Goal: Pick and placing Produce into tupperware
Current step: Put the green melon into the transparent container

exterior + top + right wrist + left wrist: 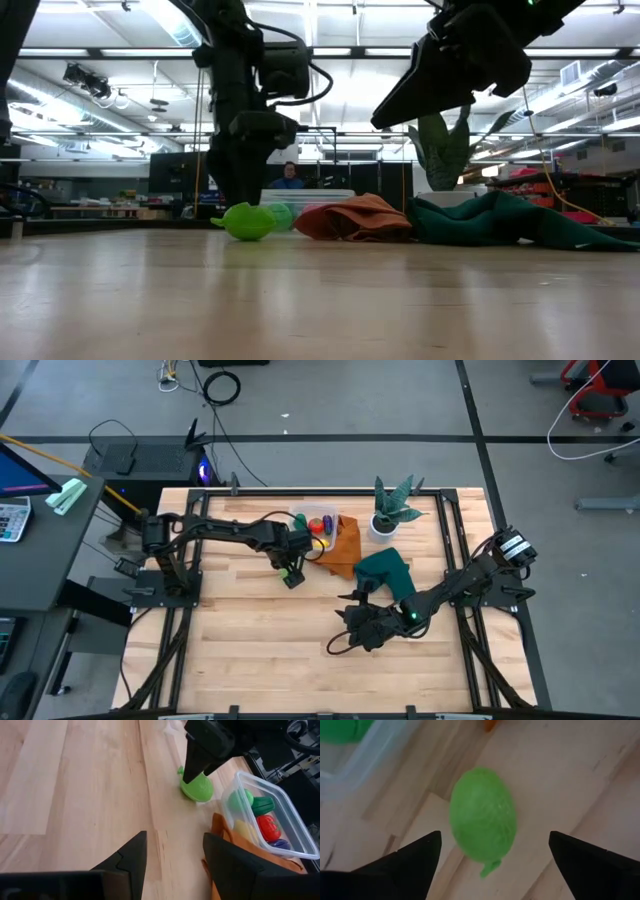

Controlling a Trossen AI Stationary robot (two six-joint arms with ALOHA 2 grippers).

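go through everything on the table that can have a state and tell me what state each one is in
left gripper: open, fingers either side of the green produce piece, not gripping it.
green produce piece: lying on the table beside the tupperware, outside it.
tupperware: no lid, holds green, yellow, red and dark pieces.
right gripper: partly open, holding nothing, above bare table.
orange cloth: crumpled, by the tupperware.
green cloth: crumpled.
potted plant: upright.

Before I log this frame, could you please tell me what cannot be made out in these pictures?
- Low view: the clear plastic tupperware container is mostly hidden behind the loose round green toy produce and the crumpled orange cloth.
- High view: that green produce is largely covered by the left gripper.
- Left wrist view: the container is cut off by the edge.
- Right wrist view: the dark purple piece is blurred through the container wall.
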